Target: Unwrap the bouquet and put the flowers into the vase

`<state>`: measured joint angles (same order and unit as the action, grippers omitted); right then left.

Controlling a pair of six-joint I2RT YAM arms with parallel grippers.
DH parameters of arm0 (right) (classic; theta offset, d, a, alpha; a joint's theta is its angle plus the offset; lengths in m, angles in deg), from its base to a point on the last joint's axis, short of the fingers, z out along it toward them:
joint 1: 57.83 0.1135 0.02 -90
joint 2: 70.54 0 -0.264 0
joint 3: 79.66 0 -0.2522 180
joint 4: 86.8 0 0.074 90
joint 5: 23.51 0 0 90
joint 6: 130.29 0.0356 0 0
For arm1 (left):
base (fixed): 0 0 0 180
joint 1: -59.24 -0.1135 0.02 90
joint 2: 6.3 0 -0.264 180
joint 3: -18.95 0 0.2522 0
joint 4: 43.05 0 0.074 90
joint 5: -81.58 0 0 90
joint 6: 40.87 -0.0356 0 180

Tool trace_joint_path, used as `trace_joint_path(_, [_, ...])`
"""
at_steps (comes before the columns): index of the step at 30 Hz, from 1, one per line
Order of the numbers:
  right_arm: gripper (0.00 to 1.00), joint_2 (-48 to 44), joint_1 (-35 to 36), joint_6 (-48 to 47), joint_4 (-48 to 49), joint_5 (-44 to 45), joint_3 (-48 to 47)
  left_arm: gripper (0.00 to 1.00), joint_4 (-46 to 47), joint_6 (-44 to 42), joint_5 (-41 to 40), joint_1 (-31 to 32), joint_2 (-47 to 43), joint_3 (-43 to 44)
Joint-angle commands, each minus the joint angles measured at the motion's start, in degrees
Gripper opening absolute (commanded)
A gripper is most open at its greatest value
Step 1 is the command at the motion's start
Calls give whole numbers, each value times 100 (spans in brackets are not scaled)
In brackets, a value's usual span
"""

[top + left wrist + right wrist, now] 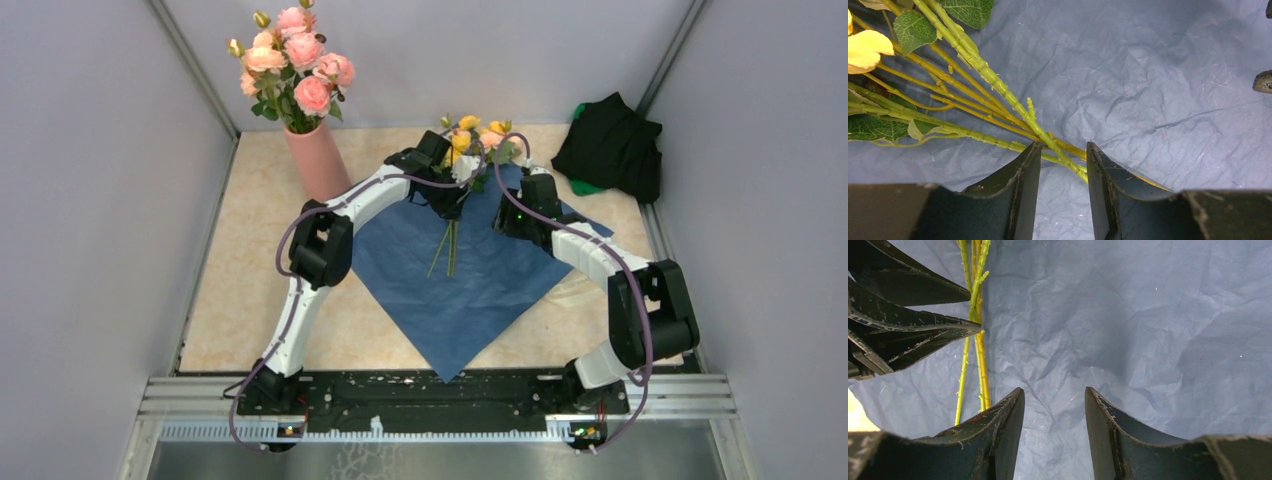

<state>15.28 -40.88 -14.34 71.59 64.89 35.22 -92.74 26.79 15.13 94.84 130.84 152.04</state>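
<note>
Pickup step: left tool [1063,146] straddling thin green flower stems [993,81], jaws apart; right tool [1054,390] gaping, empty. Next: pinching stems, lifting toward tall salmon-pink vase [318,160] upper left.

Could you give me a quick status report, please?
Left claw open astride the stems. Right claw open over bare paper. Flowers unwrapped, not yet in vase. Roses already crowd it.
</note>
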Motion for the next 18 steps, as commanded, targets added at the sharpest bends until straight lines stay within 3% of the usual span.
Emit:
trace_joint_path(1, [48,-236,-34,-83,283,-20,53,45,72,4,64,22,112,-5])
trace_joint_path(7, [48,-237,-38,-82,302,-26,77,23,119,11,26,31,71,-61])
trace_joint_path(10, [48,-229,-43,-82,312,-24,95,3,225,13,-59,21,0,-153])
trace_joint_path(11, [48,-231,-42,-81,319,-26,99,0,286,32,-80,26,-41,-208])
trace_joint_path(16, [48,-212,-43,-83,345,-30,117,2,389,70,93,22,-134,-367])
trace_joint_path(18, [48,-211,-40,-82,354,-32,122,21,302,83,124,23,-78,-301])
